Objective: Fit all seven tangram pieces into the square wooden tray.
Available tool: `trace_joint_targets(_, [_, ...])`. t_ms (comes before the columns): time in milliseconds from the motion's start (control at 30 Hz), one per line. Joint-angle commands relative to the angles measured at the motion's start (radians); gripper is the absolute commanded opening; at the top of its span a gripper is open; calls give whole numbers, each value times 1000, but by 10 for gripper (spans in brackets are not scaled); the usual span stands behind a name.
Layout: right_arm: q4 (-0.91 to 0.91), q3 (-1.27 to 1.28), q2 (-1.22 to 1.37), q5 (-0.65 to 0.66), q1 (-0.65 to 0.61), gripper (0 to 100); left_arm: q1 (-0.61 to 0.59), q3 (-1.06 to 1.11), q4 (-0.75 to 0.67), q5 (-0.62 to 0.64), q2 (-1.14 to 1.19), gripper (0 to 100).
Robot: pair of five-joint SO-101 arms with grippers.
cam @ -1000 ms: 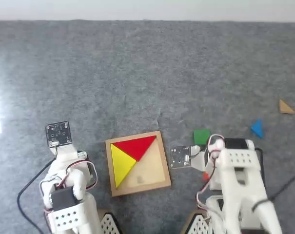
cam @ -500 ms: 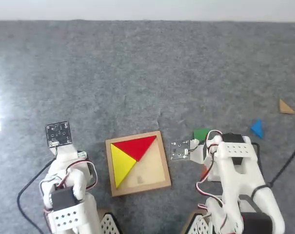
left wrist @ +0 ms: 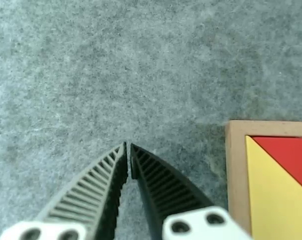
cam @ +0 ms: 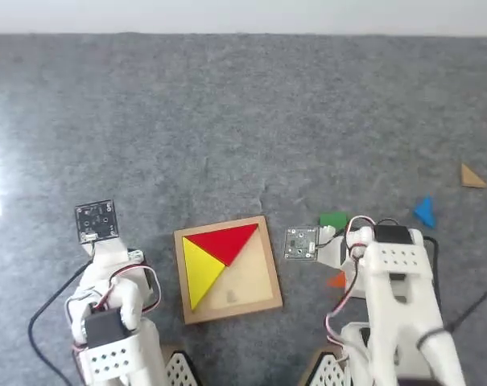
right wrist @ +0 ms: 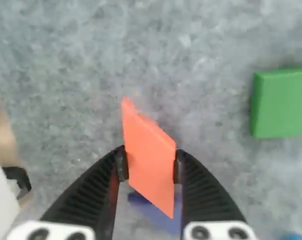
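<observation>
One orange piece, half-hidden, in right pincer.

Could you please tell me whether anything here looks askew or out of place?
The orange piece sits slanted in the right gripper, one corner jutting past the fingertips. The blue triangle and tan triangle lie far from the tray.

Tray: matt wood; tbl cover: grey felt (fuzzy, rough).

Green piece half hid behind R arm.
</observation>
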Motion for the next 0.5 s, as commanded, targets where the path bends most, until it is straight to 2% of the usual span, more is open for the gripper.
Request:
trace_joint_targets(0, [96, -77, -159, -87, -88, 61, -3, -7, 8, -5, -17, 13])
trace_joint_targets(133, [177, -198, -171, -204, -285, 61, -3, -7, 8, -5, -17, 13])
trace_joint_targets(267, [177, -321, -45, -327, -499, 61, -3, -7, 8, -5, -17, 13])
trace_joint_targets(367, [177, -420, 105, -359, -611, 61, -3, -7, 8, -5, -17, 13])
trace_joint_targets(467, [188, -542, 283, -354, -670, 69, -3, -7, 8, -5, -17, 13])
